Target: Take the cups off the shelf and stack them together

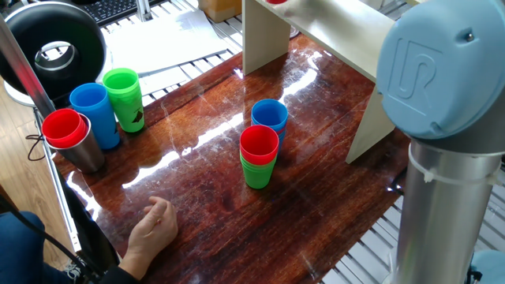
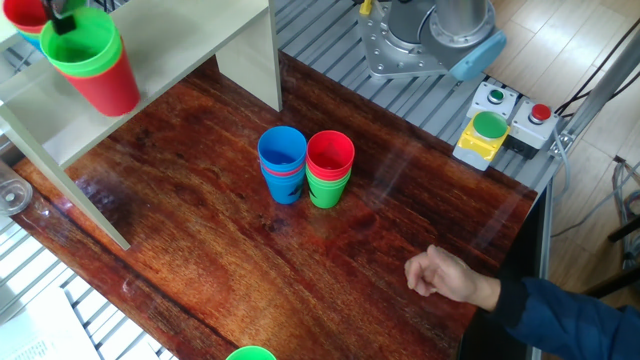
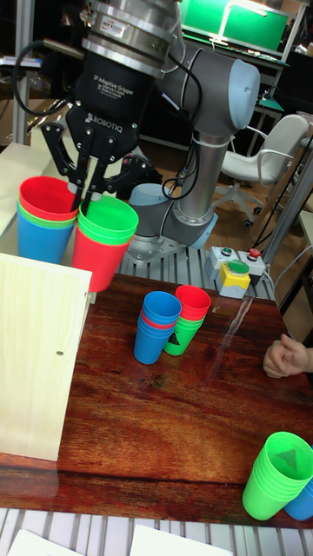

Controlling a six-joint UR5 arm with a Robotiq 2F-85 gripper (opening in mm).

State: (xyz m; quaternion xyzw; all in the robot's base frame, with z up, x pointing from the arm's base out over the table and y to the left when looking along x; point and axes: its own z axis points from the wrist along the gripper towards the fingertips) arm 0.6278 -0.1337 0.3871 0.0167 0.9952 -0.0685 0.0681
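Note:
My gripper (image 3: 85, 198) is shut on the rim of a green cup nested in a red cup (image 3: 97, 248). That pair (image 2: 92, 62) hangs tilted over the cream shelf (image 2: 190, 45), near its edge. Beside it, also held in my gripper, hangs a red cup in a blue one (image 3: 43, 221). On the table stand a blue stack (image 2: 283, 163) and, touching it, a red cup on green cups (image 2: 330, 170). These also show in the one fixed view as the blue stack (image 1: 269, 118) and red-on-green stack (image 1: 259, 158).
A person's hand (image 1: 154, 227) rests at the table's near edge. At the left corner stand a green cup (image 1: 124, 99), a blue cup (image 1: 95, 114) and a red cup in a grey metal tumbler (image 1: 72, 140). A button box (image 2: 490, 130) sits by the arm's base.

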